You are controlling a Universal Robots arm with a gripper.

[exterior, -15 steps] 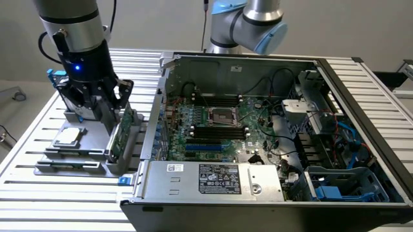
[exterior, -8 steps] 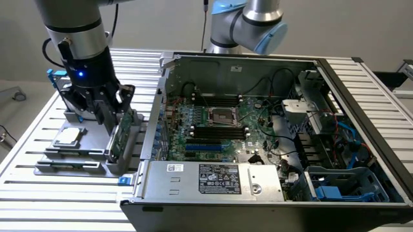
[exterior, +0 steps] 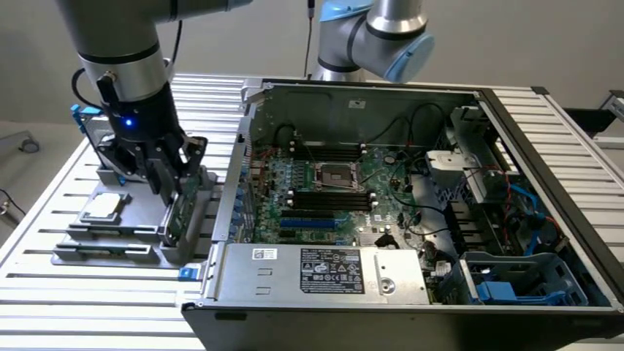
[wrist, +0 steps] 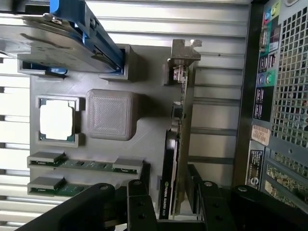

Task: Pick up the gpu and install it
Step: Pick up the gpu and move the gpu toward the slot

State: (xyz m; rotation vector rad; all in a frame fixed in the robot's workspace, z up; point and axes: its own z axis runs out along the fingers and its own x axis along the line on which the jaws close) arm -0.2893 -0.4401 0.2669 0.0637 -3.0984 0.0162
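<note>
The gpu (wrist: 176,139) stands on its long edge in a slot of the grey holder (wrist: 149,72), with its black cooler on one face, its green board on the other, and its silvery bracket (wrist: 183,53) at the far end. In the exterior view the gpu (exterior: 178,213) sits at the holder's side nearest the computer case. My gripper (wrist: 171,199) is lowered over one end of the card, with one black finger (wrist: 139,202) on the cooler side and the other on the board side. A narrow gap shows beside the cooler, so the gripper (exterior: 172,184) is open.
The holder also carries a square silver processor chip (wrist: 57,120), two memory sticks (wrist: 82,166) and a hard drive with blue rails (wrist: 62,33). The open computer case (exterior: 390,190) lies at the exterior view's right, its blue slots (exterior: 312,219) exposed. A second arm (exterior: 381,36) stands behind it.
</note>
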